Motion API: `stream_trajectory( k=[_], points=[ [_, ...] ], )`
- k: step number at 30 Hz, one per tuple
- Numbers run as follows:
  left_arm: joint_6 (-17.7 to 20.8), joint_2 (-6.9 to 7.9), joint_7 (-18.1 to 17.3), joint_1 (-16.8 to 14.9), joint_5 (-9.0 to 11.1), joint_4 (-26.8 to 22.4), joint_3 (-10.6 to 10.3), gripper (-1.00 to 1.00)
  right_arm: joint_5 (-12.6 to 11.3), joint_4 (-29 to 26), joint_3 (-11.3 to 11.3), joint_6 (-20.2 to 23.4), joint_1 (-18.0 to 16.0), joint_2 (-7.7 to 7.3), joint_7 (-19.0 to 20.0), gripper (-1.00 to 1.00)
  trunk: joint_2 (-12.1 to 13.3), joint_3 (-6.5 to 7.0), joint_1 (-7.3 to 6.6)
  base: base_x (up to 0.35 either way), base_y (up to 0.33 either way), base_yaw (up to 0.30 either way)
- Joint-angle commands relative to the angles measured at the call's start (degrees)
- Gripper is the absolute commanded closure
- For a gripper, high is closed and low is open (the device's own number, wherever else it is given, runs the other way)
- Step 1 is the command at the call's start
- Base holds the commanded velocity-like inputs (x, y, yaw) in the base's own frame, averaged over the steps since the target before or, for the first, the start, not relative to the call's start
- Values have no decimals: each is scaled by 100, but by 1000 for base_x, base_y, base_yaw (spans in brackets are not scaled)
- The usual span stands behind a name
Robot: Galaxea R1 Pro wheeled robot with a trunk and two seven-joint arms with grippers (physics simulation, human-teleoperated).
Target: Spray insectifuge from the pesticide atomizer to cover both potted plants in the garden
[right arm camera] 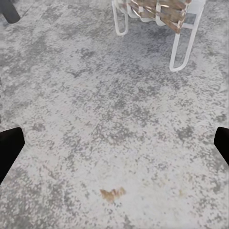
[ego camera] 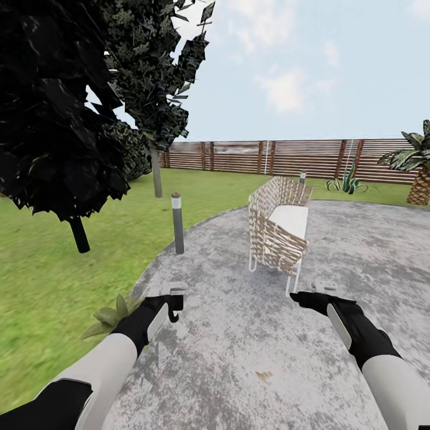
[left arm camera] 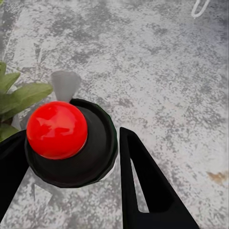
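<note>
- Gripping the pesticide atomizer (left arm camera: 69, 143), the left hand (left arm camera: 71, 181) has its black fingers (left arm camera: 143, 181) on either side of the dark bottle; the red top (left arm camera: 57, 130) faces the wrist camera.
- In the head view the left hand (ego camera: 170, 307) hangs over the near edge of the round grey patio (ego camera: 251, 358), the bottle too small there to make out.
- Just beside that hand, a potted plant (ego camera: 113, 315) with pointed green leaves sits at the patio's edge by the lawn (ego camera: 54, 263); its leaves (left arm camera: 19, 98) also show in the left wrist view.
- The right hand (ego camera: 307, 297) is spread open and holds nothing; its fingertips (right arm camera: 9, 148) stand well apart above bare patio.
- Farther out stand a woven chair (ego camera: 279, 230) on white legs and a grey bollard lamp (ego camera: 177, 222).
- A second rosette plant (ego camera: 347, 182) grows near the brown slatted fence (ego camera: 286, 156).
</note>
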Motion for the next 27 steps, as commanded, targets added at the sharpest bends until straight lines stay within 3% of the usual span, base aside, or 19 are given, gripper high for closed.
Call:
stream_trajectory(
  k=[1, 27],
  points=[
    [27, 5, 49, -2, 61, -11, -43, 100, -15, -7, -7, 29, -2, -1, 14, -100, 39, 12, -24, 0, 0, 0],
    [27, -4, 49, -2, 61, -11, -49, 100, -15, -7, -7, 31, -1, -1, 14, -100, 1082, 479, -595, 0, 0, 0]
  ],
)
